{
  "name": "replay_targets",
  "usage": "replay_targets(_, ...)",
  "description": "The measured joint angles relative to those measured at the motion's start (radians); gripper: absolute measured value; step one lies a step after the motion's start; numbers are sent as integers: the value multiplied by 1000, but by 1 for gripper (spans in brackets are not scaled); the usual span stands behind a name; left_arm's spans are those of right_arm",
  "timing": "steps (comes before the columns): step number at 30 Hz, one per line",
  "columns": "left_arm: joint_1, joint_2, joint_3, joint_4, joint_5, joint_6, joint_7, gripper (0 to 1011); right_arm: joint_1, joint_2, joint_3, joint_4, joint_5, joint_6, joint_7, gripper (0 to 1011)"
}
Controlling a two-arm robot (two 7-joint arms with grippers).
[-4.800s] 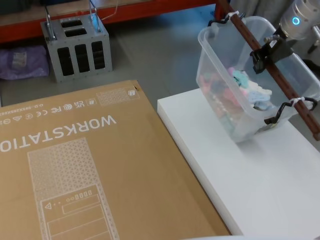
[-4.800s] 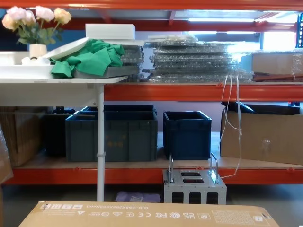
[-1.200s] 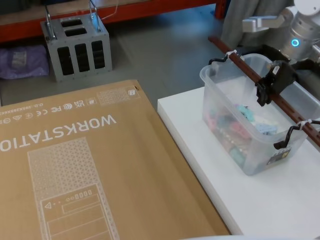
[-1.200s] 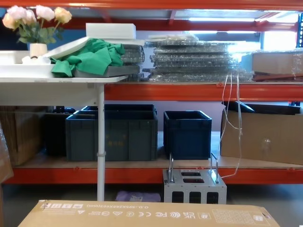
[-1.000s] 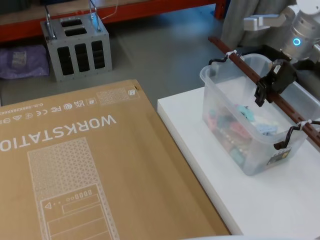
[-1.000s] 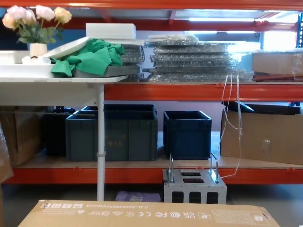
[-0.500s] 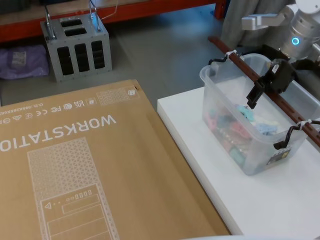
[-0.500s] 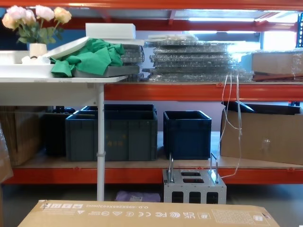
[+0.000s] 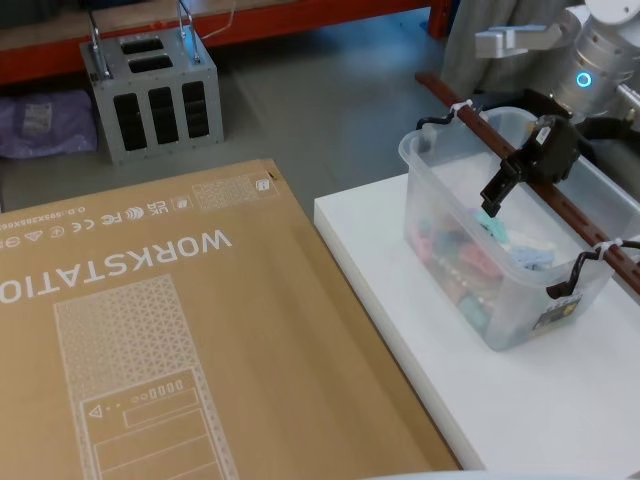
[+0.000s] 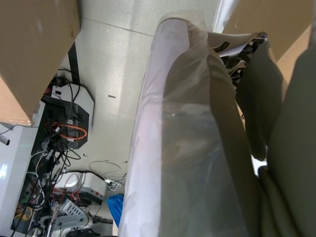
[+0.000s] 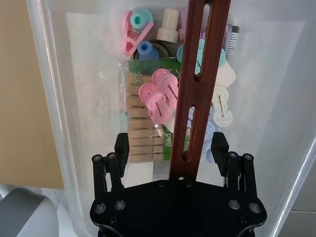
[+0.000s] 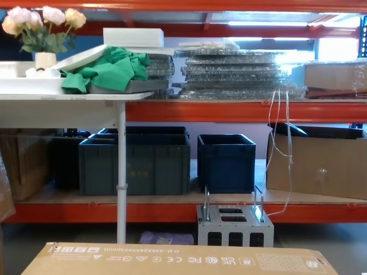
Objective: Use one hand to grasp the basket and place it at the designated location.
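One arm at work: right gripper (image 9: 522,172) angled down over basket (image 9: 470,270), fingers (image 11: 114,158) spread wide either side of red-brown bar handle (image 11: 197,84), not clamping it. Basket sits upright on white counter (image 9: 560,400), near far edge. Inside: pink/blue clips, pack of wooden pegs (image 11: 143,128), small caps. L gripper state: can't tell. Beyond, grey metal box (image 9: 152,92) on floor.

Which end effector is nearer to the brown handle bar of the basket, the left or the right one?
The right. The right end effector is open just above the handle bar of the basket, its fingers astride it. The left arm is parked away from it.
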Motion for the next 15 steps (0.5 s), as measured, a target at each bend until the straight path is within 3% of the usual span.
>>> replay_targets(15, 0, 0, 0, 0, 0, 0, 0, 0, 40, 24, 23, -62, 6, 37, 11, 1001)
